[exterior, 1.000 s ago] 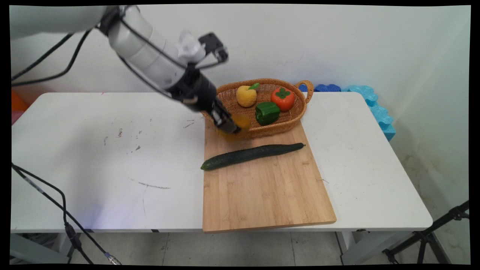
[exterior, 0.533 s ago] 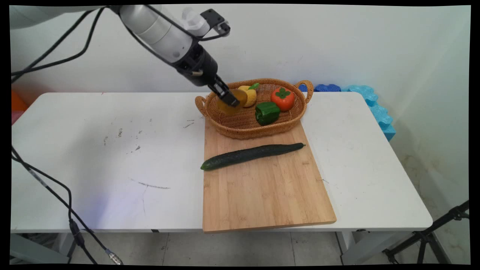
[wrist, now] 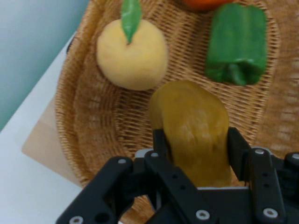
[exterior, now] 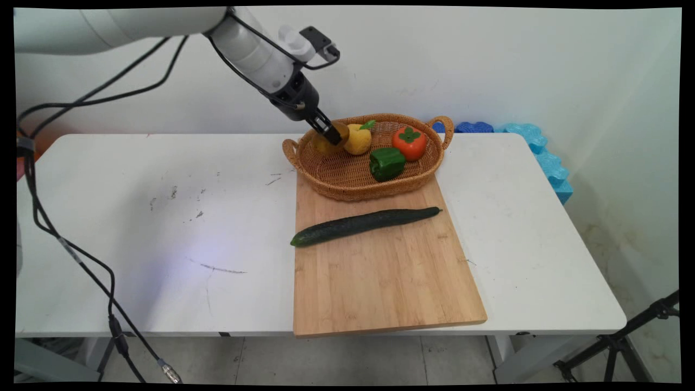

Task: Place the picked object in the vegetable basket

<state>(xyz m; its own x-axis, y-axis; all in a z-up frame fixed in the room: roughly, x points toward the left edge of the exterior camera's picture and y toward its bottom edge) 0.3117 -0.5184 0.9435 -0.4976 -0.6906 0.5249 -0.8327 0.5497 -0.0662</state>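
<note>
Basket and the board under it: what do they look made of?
Basket: woven wicker or rattan, tan and matte; interlaced strands and looped handles show. Board: likely bamboo, smooth light finish; narrow parallel strips with grain run lengthwise.

From the hand camera, the orange persimmon [wrist: 203,3] is cut off by the top edge, only a sliver showing. The lower end of the brownish-yellow fruit [wrist: 194,128] disappears behind the black linkage, and the fingers [wrist: 161,142] hide where they meet its sides. From across the room, that fruit [exterior: 326,142] is partly covered by the gripper [exterior: 329,132], and the basket's [exterior: 347,182] far left rim is lost behind both.
</note>
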